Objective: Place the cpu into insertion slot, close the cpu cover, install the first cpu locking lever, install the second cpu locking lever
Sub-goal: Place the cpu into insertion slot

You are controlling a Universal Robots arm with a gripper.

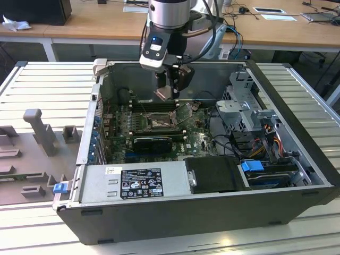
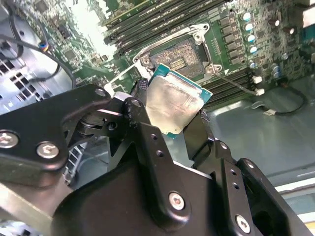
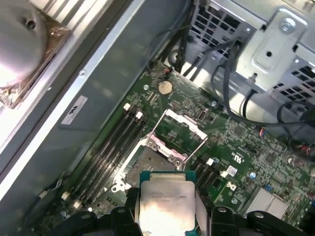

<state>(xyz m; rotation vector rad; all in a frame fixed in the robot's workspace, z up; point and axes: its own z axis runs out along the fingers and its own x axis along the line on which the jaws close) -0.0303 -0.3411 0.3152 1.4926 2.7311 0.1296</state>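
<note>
Slatted grey bench (image 1: 48,79), open case (image 1: 212,212); cpu (image 3: 166,206) between jaws, perhaps above insertion slot (image 3: 147,164).

I read this as an electronics lab; beneath my gripper (image 1: 167,92) sits an opened black metal computer case (image 1: 212,218) on a ribbed grey aluminium bench (image 1: 48,79); beyond the gripper, pale wooden desks (image 1: 95,21) carrying papers (image 1: 279,17)

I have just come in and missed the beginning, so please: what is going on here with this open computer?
The robot arm's black hand grips a thin square silver-beige cpu by its edges, above the green motherboard in the open black computer case. The small dark-framed square insertion slot is empty, and the silver metal frame-shaped cpu cover stands raised. The chip is not yet seated.
</note>
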